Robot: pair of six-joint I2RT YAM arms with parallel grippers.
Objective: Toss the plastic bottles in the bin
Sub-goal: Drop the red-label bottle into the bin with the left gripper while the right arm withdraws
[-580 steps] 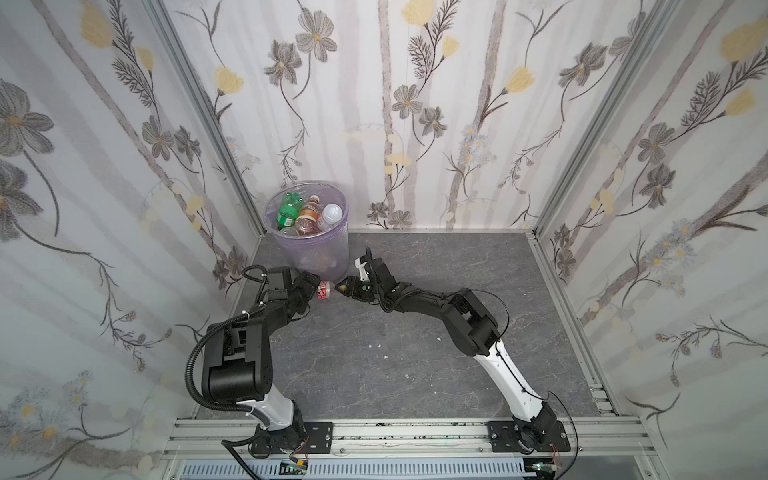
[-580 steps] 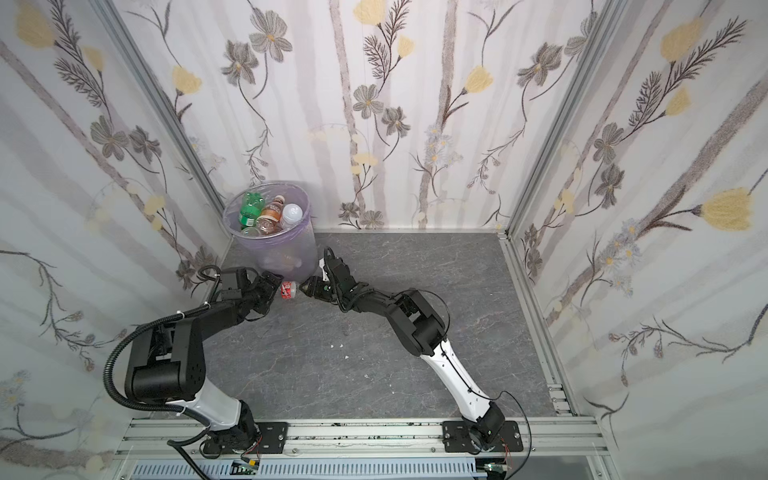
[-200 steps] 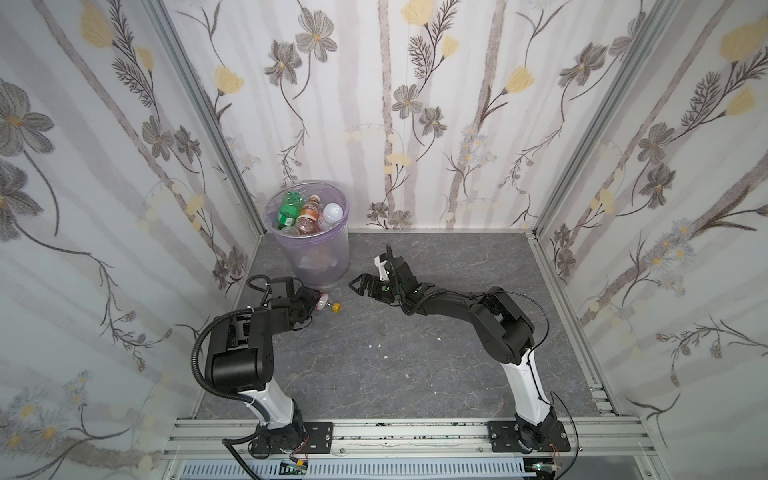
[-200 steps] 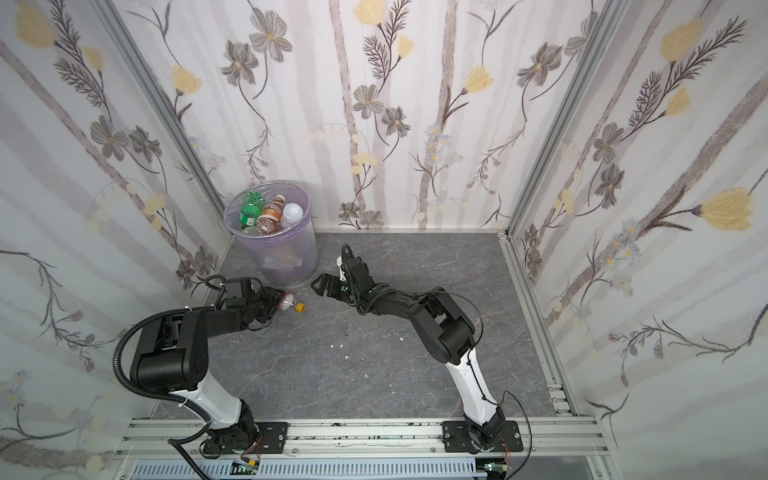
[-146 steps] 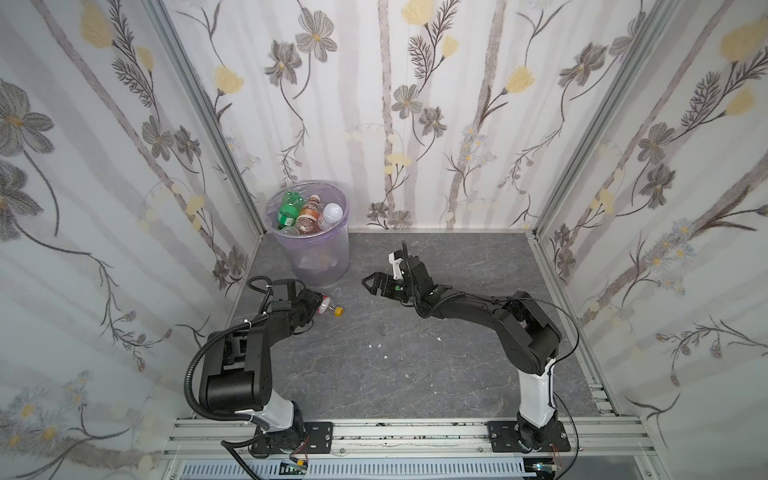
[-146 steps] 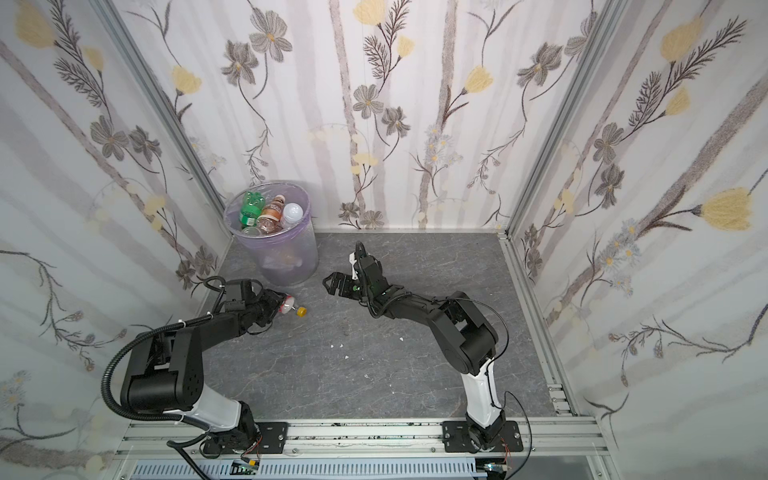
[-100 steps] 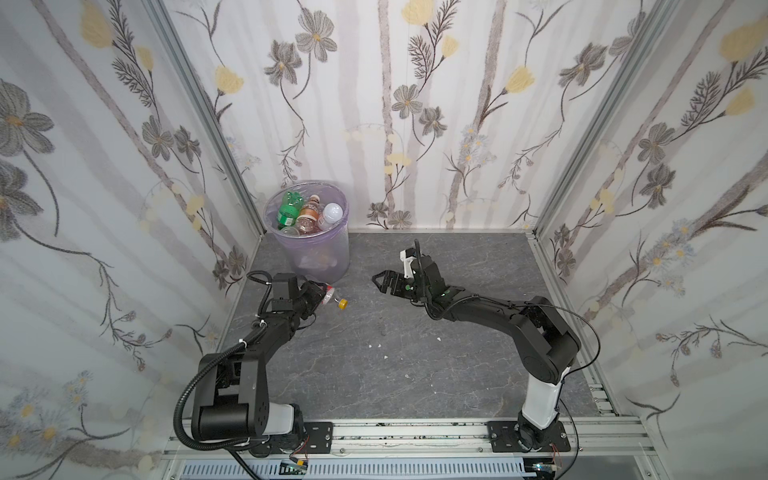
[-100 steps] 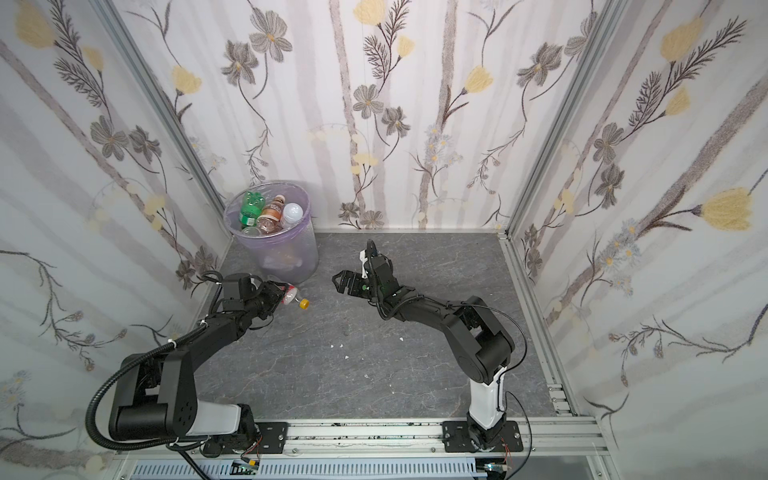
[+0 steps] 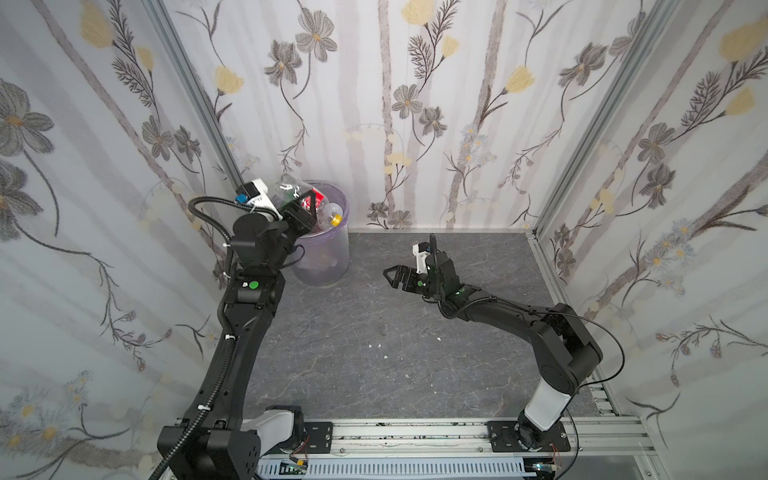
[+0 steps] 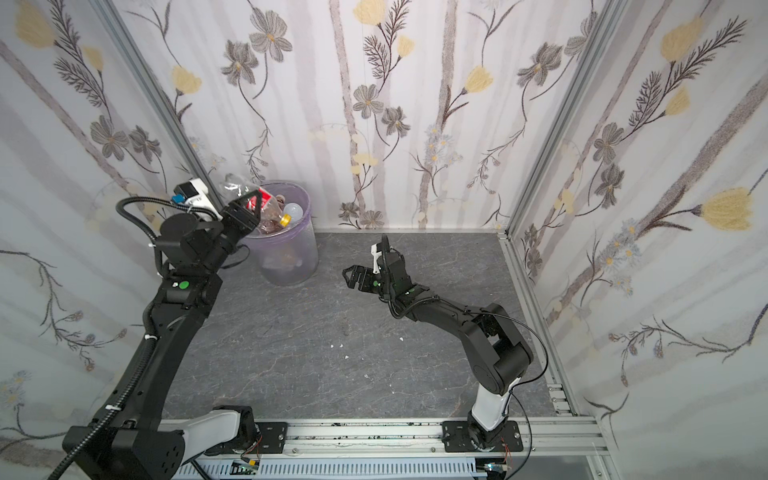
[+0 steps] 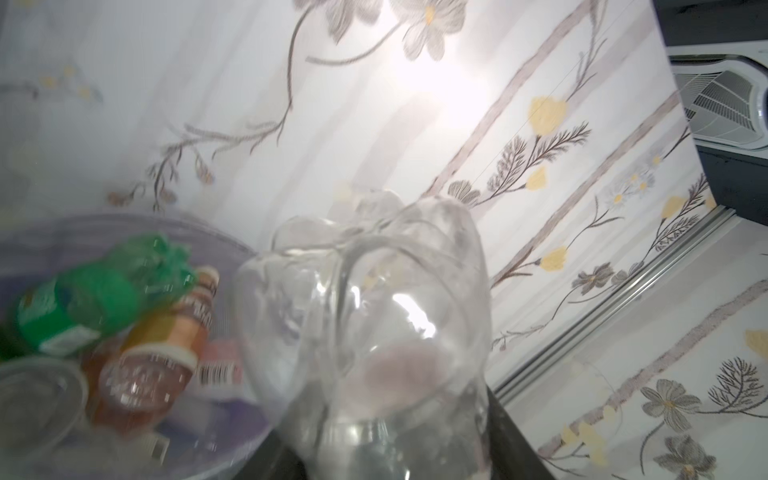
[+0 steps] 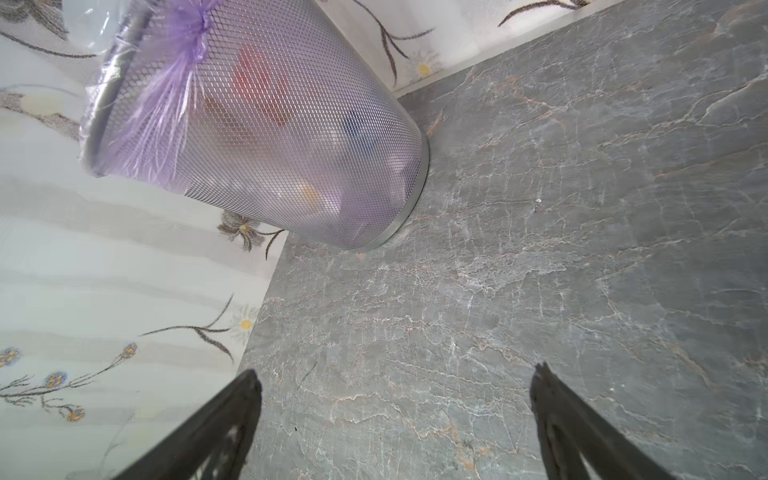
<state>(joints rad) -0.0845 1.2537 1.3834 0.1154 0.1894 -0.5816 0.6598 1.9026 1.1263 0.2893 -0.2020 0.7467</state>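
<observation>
The left jaws hug a clear bottle (image 9: 319, 195) right over the bin (image 9: 326, 257) in the worktop's back left corner. Next, they should just let go. The right jaws gape, empty.

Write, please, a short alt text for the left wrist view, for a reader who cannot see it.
A clear plastic bottle, seen blurred and very close, fills much of the frame in front of the lilac-lined bin, where a green bottle and a brown-labelled bottle lie. Floral wallpaper is behind.
</observation>
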